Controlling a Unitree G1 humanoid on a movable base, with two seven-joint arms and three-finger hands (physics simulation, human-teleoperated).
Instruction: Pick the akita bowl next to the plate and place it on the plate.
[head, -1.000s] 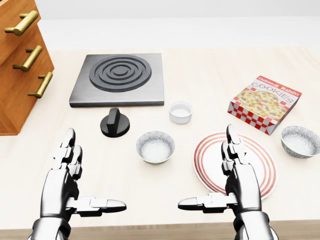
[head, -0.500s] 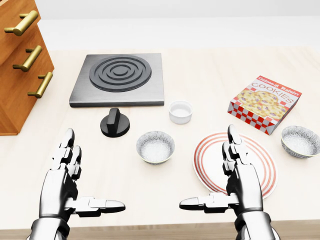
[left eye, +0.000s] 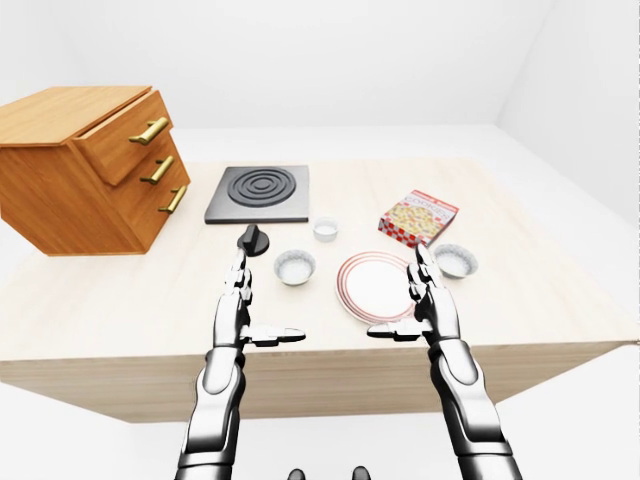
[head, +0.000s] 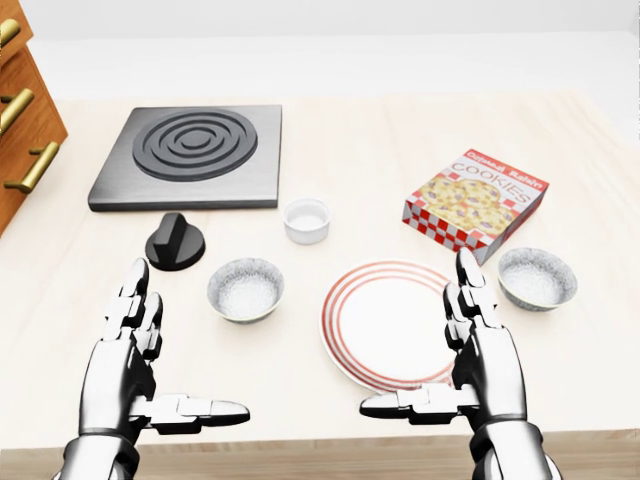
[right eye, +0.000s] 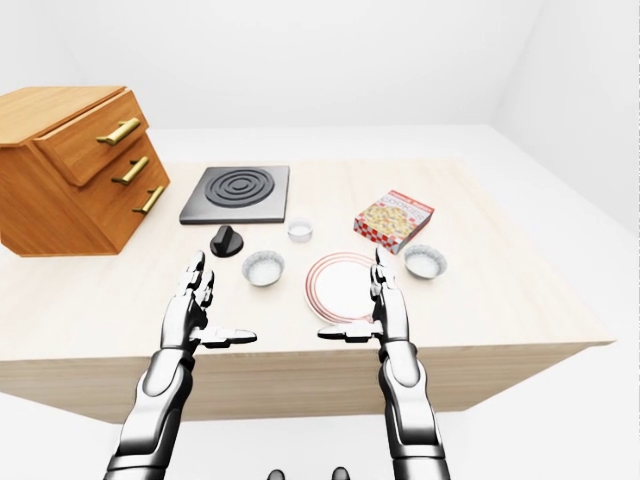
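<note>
Plate (head: 385, 320), red-ringed, lies flat on the table (head: 350, 120) with nothing on it. Two speckled bowls flank it: one bowl (head: 245, 289) just left of the plate, not touching, upright; a second bowl (head: 537, 278) just right of the plate, also apart and upright. Can't tell from looks which one is the akita bowl; neither is on the plate and neither is held. Small white cup (head: 306, 221) sits up-left of the plate, cookie box (head: 476, 203) up-right of it, near the right-hand bowl. Black knob (head: 175, 241) is farther left of the plate, beyond the left bowl; burner (head: 190, 155) is well up-left of the plate. Wooden drawers (left eye: 90, 170) stand far left of the plate at the table end. Right hand (head: 480, 365) hovers over the plate's lower right rim, fingers straight and spread, thumb pointing left, holding nothing. Left hand (head: 125, 375) is well left of the plate, below the left bowl, likewise flat and empty, thumb pointing toward the plate.
</note>
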